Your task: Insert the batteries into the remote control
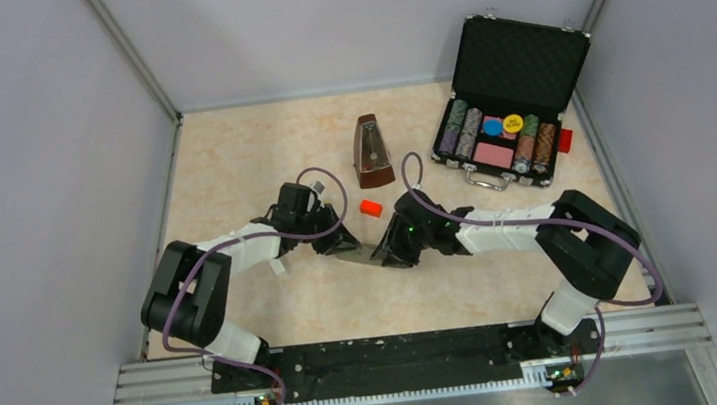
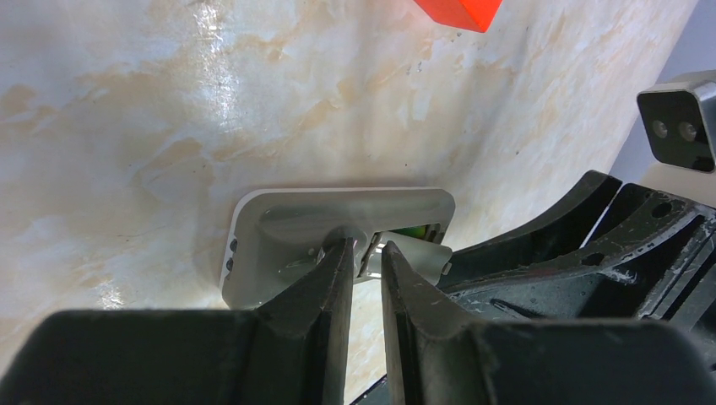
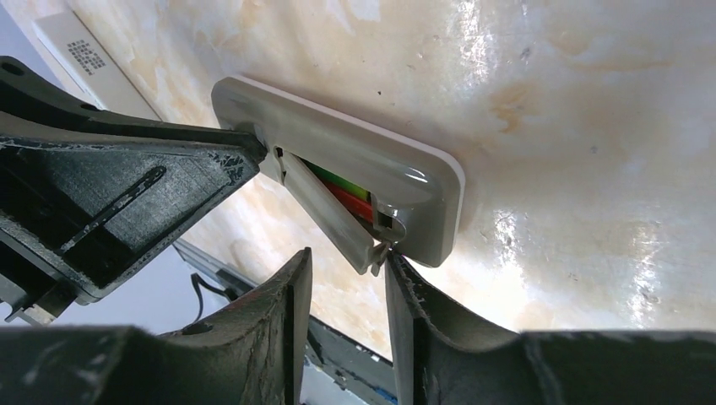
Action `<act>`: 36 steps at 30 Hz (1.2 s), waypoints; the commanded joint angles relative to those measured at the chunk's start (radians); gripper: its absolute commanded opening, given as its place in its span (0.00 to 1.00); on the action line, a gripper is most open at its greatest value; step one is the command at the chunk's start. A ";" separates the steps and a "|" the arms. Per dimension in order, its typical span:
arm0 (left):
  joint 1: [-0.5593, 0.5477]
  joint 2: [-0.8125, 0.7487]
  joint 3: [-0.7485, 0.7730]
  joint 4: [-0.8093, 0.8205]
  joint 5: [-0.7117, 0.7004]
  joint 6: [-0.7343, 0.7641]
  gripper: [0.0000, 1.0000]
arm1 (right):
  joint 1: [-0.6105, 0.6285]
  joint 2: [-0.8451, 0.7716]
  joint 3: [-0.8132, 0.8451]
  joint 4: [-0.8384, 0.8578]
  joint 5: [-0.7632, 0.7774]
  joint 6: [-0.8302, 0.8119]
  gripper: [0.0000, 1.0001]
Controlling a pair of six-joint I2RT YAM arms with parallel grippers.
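Note:
The grey remote control (image 1: 355, 253) lies flat on the table between my two grippers. My left gripper (image 2: 365, 253) is shut on the remote's (image 2: 338, 211) near edge, beside the battery recess. In that recess (image 3: 363, 160) a green battery (image 3: 338, 181) and a red battery (image 3: 350, 201) lie side by side. The grey cover (image 3: 325, 211) tilts up over them, only partly shut. My right gripper (image 3: 348, 256) is open, and the cover's tabbed end touches its right fingertip (image 3: 397, 266). A sliver of the green battery (image 2: 411, 229) shows past the cover (image 2: 418, 253).
A chunky red-orange block (image 1: 370, 206) sits just beyond the remote. A brown metronome (image 1: 370, 151) stands behind it. An open black case of poker chips (image 1: 508, 131) is at the back right. A slim white bar (image 3: 80, 55) lies near the left arm. Walls close in the table.

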 commanded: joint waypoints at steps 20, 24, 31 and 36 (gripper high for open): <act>0.002 -0.002 -0.007 0.001 -0.027 0.007 0.24 | -0.022 -0.077 -0.008 -0.046 0.070 0.010 0.39; 0.001 -0.002 -0.010 0.002 -0.028 0.004 0.24 | -0.025 -0.108 -0.016 -0.056 0.090 0.008 0.44; 0.001 -0.002 -0.006 0.001 -0.028 0.005 0.24 | -0.029 -0.115 0.015 -0.093 0.099 -0.048 0.34; 0.002 -0.002 -0.005 0.000 -0.028 0.007 0.24 | -0.028 -0.085 0.057 -0.105 0.089 -0.077 0.29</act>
